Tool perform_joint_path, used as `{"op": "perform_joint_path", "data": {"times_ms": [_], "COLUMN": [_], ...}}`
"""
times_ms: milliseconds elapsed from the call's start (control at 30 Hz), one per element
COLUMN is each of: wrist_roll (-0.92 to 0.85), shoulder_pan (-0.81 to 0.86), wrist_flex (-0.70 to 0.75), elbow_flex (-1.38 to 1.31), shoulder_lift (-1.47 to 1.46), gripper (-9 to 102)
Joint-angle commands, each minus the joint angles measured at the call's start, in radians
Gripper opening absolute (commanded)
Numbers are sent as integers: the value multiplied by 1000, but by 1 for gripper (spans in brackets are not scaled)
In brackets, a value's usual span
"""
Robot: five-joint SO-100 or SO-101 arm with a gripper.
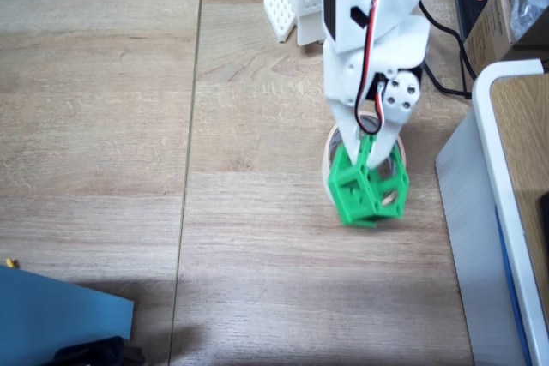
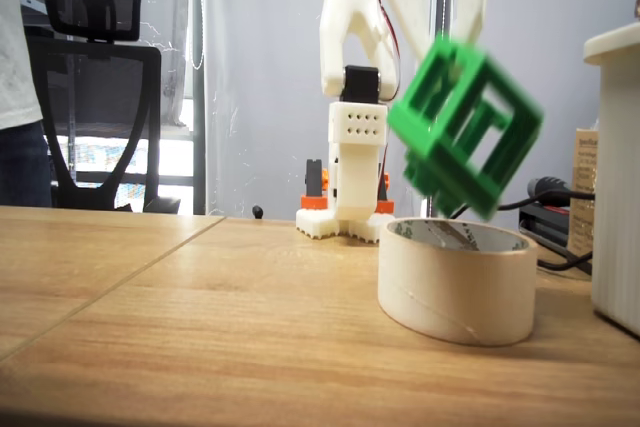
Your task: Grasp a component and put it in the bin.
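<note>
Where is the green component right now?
The green component hangs tilted in the tool, in the air just above the tape ring, right of centre in both fixed views.

Counter (image 1: pixel 103 109): light wood-grain boards, matt, a seam running toward 12 o'clock in a fixed view.

Component (image 2: pixel 465 127): bright green plastic, matt, faint layered look; blurred in a fixed view.

Bin (image 2: pixel 455 297): cream masking-tape roll, papery, dull outer wall, slightly crinkled surface; inner core looks shinier.

Claw (image 1: pixel 371 139): white hard plastic, smooth with a slight sheen.

Arm base (image 2: pixel 345 217): white plastic with a perforated face and orange plastic clips.

Wires (image 1: pixel 371 49): red, black and white, glossy insulation.

Sheet (image 1: pixel 60 306) at 7 o'clock: blue, flat, matt.
</note>
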Motion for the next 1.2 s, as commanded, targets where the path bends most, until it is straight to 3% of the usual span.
{"op": "perform_joint_path", "data": {"times_ms": [0,367,1167], "wrist_roll": [5,5,3], "shoulder_pan": [-20,-80,-91], "wrist_flex": [49,64,52], "elbow_flex": [5,104,109], "shoulder_lift": [64,179,23], "gripper": [0,0,2]}}
